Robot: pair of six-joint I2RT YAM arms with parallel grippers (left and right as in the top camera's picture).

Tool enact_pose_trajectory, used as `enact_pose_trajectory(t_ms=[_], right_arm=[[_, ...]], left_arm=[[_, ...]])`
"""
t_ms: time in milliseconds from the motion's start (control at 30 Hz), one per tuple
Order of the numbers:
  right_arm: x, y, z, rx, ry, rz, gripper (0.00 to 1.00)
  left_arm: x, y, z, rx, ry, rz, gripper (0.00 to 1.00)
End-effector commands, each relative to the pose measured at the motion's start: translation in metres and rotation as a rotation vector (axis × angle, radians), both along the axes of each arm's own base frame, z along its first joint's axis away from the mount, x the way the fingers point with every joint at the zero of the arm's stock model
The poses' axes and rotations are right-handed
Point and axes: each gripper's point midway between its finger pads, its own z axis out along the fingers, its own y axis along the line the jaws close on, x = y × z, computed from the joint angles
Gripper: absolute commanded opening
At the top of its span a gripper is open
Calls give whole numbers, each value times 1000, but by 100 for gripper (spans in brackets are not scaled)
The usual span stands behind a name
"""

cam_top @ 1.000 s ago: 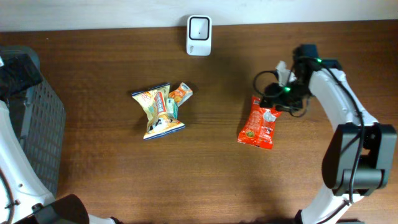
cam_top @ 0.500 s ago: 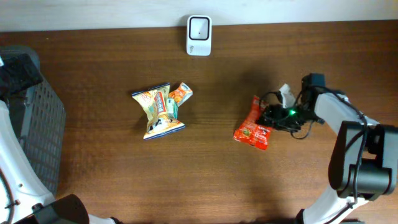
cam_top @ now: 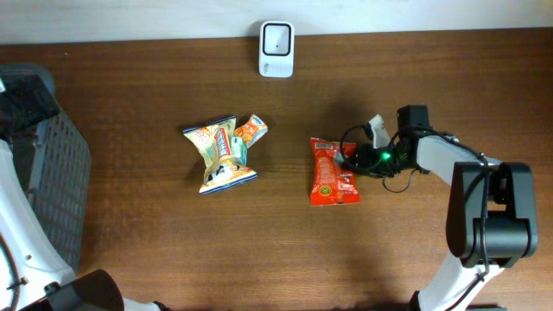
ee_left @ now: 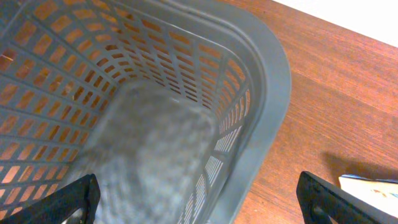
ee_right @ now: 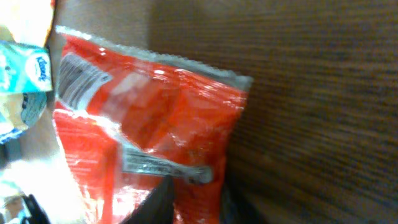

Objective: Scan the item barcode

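Note:
A red snack packet (cam_top: 331, 173) lies right of the table's centre. Its right edge sits between the fingers of my right gripper (cam_top: 351, 159). In the right wrist view the red packet (ee_right: 143, 130) fills much of the left side of the frame, white printed labels facing the camera, and my right gripper (ee_right: 196, 198) is closing on its lower edge. The white scanner (cam_top: 276, 37) stands at the back edge, well apart from the packet. My left gripper (ee_left: 199, 202) hangs open over the grey basket (ee_left: 267, 93), holding nothing.
A yellow-and-blue snack bag with a small orange packet (cam_top: 223, 154) lies left of centre. The grey mesh basket (cam_top: 52, 186) stands at the table's left edge. Bare wood lies between the red packet and the scanner.
My right gripper has swung left and is closing on the red packet. The packet has shifted left and turned to lie nearly upright in the overhead view. The left arm has not moved.

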Motion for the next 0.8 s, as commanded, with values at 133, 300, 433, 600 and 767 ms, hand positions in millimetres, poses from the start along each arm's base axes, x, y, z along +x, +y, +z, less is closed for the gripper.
enact_pose_trajectory(t_ms=[133,300,433,600,767], right_arm=[[-14,-9,-12,-94,84,-7,4],[4,-8,41,-98,-8,-3,4],[10,-6,75,-129,-82,3,4],[7,-12,85,-223,-95,2,4],[-8,-9,74,-270,-69,98,4]], left_arm=[[-1,1,1,10,2,-9,99],[-1,1,1,10,2,-9,99],[-1,1,1,10,2,-9,99],[-1,1,1,10,2,-9,99],[-1,1,1,10,2,-9,99]])
